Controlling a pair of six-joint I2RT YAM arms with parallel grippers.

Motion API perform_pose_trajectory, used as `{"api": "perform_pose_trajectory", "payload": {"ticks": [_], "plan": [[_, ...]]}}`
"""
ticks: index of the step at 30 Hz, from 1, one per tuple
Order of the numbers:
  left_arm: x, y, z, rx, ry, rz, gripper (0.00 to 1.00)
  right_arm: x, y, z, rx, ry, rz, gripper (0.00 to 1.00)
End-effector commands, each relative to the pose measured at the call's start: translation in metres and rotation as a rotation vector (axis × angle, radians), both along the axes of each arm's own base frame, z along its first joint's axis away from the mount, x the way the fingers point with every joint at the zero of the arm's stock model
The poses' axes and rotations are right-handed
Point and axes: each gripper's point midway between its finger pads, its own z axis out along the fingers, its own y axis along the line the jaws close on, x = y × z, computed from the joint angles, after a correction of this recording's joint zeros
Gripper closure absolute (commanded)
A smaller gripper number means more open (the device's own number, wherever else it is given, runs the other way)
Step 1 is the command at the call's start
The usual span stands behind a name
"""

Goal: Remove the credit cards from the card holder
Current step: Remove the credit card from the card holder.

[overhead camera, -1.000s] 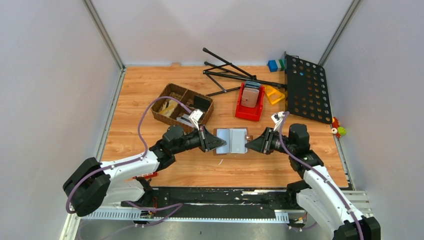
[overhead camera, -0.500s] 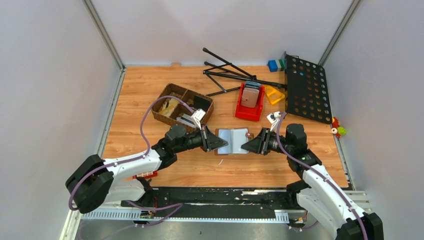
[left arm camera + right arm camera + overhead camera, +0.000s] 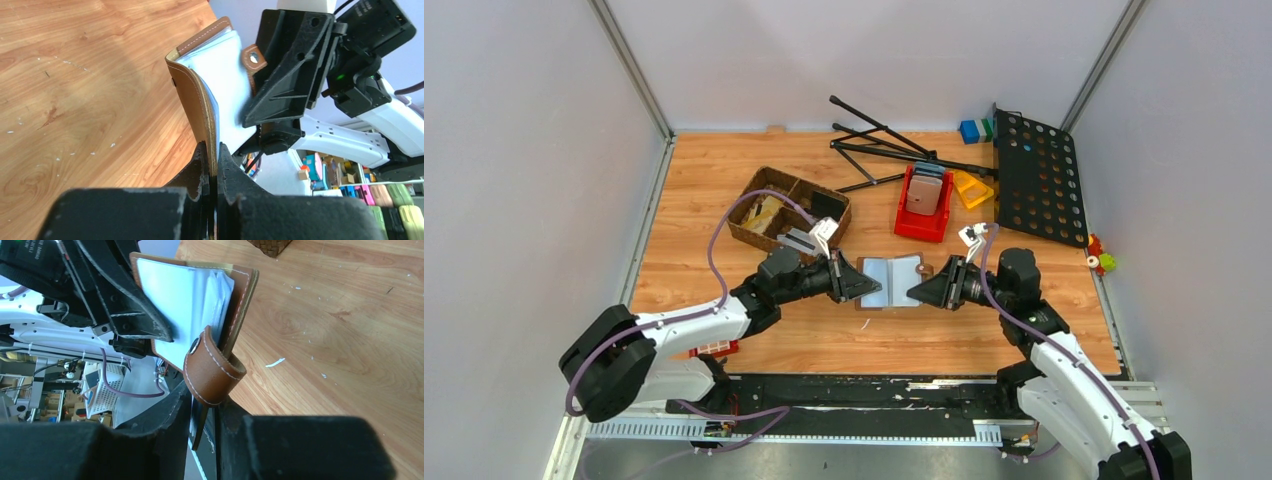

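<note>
the left end effector (image 3: pixel 861 287) is clenched on the left cover of the card holder (image 3: pixel 890 282), pinching its stitched edge between both fingers. the holder hangs spread open like a book between the two arms, near the middle of the table (image 3: pixel 724 180) and lifted well above it. it looks light and soft: the left cover bows in the left wrist view, so it will likely flex and twist if pulled rather than hold firm. the covers are tan leather-look with pale stitching, and the inside is a fan of pale silvery-grey sleeves (image 3: pixel 200 295) that look smooth and probably slippery. the credit cards cannot be told apart from those sleeves here. being thin and stiff, they are best taken by an exposed edge at a sleeve mouth and slid out along the sleeve. a tab clasp (image 3: pixel 210 372) with a metal snap curls loose at the right cover. the right end effector (image 3: pixel 916 292) is closed on that right cover's edge, just beside the tab.
</note>
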Motion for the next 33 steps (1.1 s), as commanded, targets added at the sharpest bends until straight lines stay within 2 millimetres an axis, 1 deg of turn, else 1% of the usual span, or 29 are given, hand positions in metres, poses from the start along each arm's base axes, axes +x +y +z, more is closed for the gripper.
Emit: {"api": "perform_pose_trajectory", "payload": {"ticks": [1,2,3,7,8,9,10,13,18,19,20,22,24,26,30,32,33], "plan": [[0.002,-0.009,0.012,-0.018,-0.058,-0.020,1.00,-0.001,0.006,0.035,0.065,-0.106,0.034,0.81],[0.002,-0.009,0.010,-0.020,-0.055,-0.022,0.99,-0.002,0.006,0.034,0.074,-0.103,0.040,0.84],[0.002,-0.010,0.008,-0.023,-0.052,-0.025,0.94,-0.003,0.007,0.035,0.087,-0.098,0.047,0.89],[-0.001,-0.015,0.010,-0.071,-0.052,-0.045,0.48,-0.005,0.010,0.033,0.129,-0.075,0.060,0.98],[-0.002,-0.017,0.008,-0.071,-0.047,-0.049,0.39,-0.005,0.011,0.033,0.135,-0.069,0.061,1.00],[-0.003,-0.019,0.007,-0.072,-0.048,-0.051,0.33,-0.005,0.011,0.034,0.139,-0.071,0.063,1.00],[-0.003,-0.021,0.006,-0.072,-0.048,-0.054,0.29,-0.005,0.011,0.035,0.142,-0.072,0.064,1.00],[-0.005,-0.027,0.005,-0.076,-0.047,-0.066,0.24,-0.006,0.012,0.039,0.151,-0.086,0.064,1.00],[-0.005,-0.030,0.007,-0.111,-0.040,-0.075,0.23,-0.007,0.012,0.040,0.155,-0.093,0.065,1.00],[-0.006,-0.031,0.008,-0.117,-0.040,-0.076,0.23,-0.007,0.012,0.039,0.154,-0.092,0.066,1.00],[-0.006,-0.031,0.009,-0.123,-0.040,-0.077,0.26,-0.007,0.012,0.040,0.155,-0.092,0.066,1.00],[-0.005,-0.031,0.010,-0.127,-0.043,-0.077,0.41,-0.008,0.012,0.038,0.152,-0.092,0.067,0.99],[-0.005,-0.030,0.006,-0.112,-0.037,-0.068,0.61,-0.008,0.012,0.035,0.141,-0.085,0.063,0.96],[-0.004,-0.029,0.003,-0.100,-0.036,-0.062,0.71,-0.007,0.011,0.035,0.127,-0.089,0.062,0.88],[-0.003,-0.027,0.000,-0.094,-0.026,-0.050,0.81,-0.008,0.009,0.034,0.101,-0.090,0.053,0.71],[-0.003,-0.027,-0.001,-0.094,-0.020,-0.047,0.84,-0.008,0.007,0.036,0.091,-0.099,0.048,0.65],[-0.003,-0.026,-0.001,-0.095,-0.017,-0.045,0.85,-0.009,0.007,0.036,0.087,-0.100,0.047,0.60]]}}
